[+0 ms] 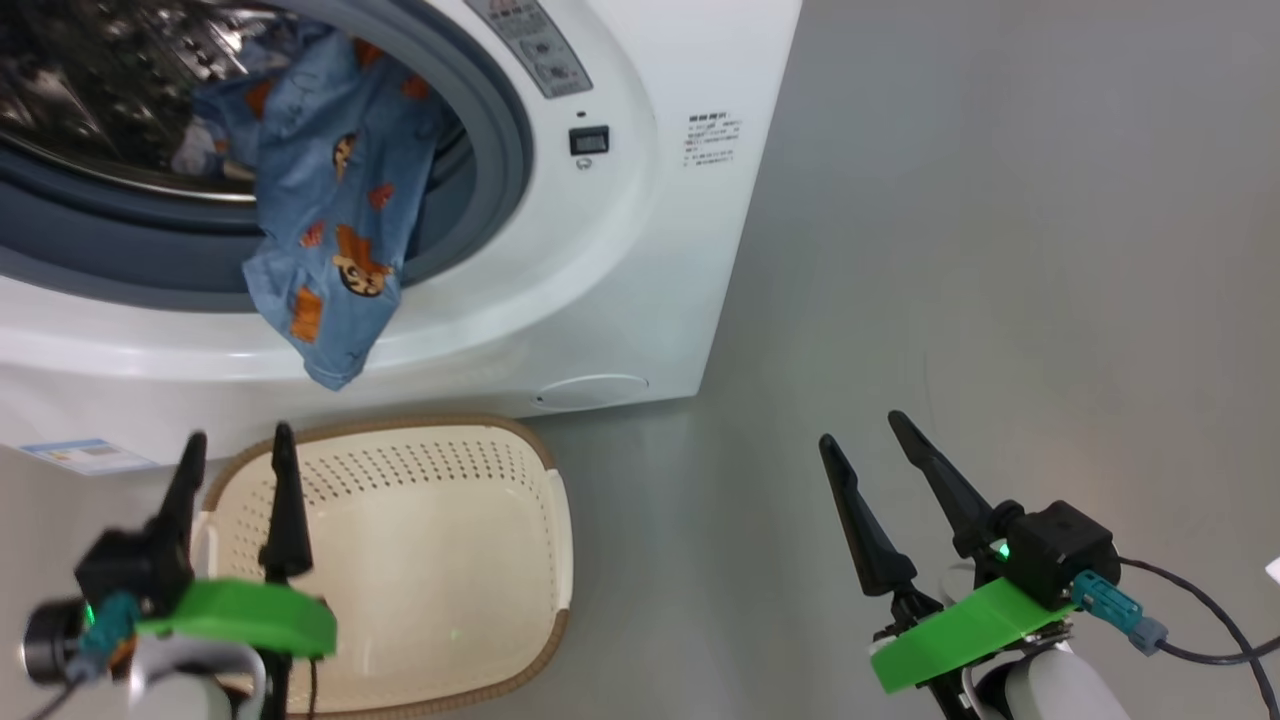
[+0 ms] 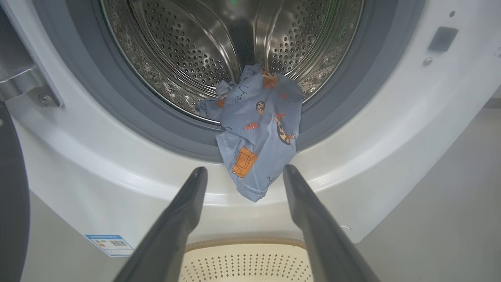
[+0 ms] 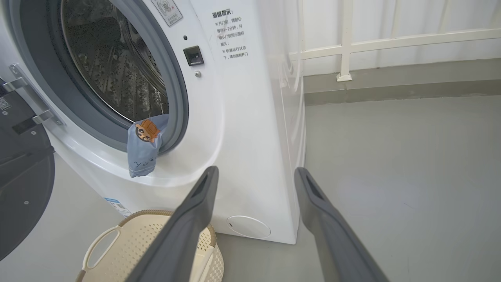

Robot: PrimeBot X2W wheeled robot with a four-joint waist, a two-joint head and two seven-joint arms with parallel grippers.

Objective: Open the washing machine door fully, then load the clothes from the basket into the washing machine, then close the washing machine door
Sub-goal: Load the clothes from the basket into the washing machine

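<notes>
The washing machine (image 1: 640, 250) stands on the grey floor (image 1: 1000, 250). The right wrist view adds the washing machine door (image 3: 23, 188), swung wide at the opening's hinged edge, and a white railing (image 3: 346, 43) behind. The basket (image 1: 420, 470) sits on the floor just beside the machine's lower front edge, below the opening. A blue bear-print garment (image 1: 340, 230) drapes over the grey seal (image 2: 117, 117), its lower end hanging down the white front. The left wrist view looks into the steel drum (image 2: 188, 51), where the garment's upper part lies. The left gripper (image 1: 239, 436) hangs over the basket's left rim, released and grasping nothing. The right gripper (image 1: 860, 428) hangs over wide floor beyond the machine's right front corner, equally spread and unladen.
</notes>
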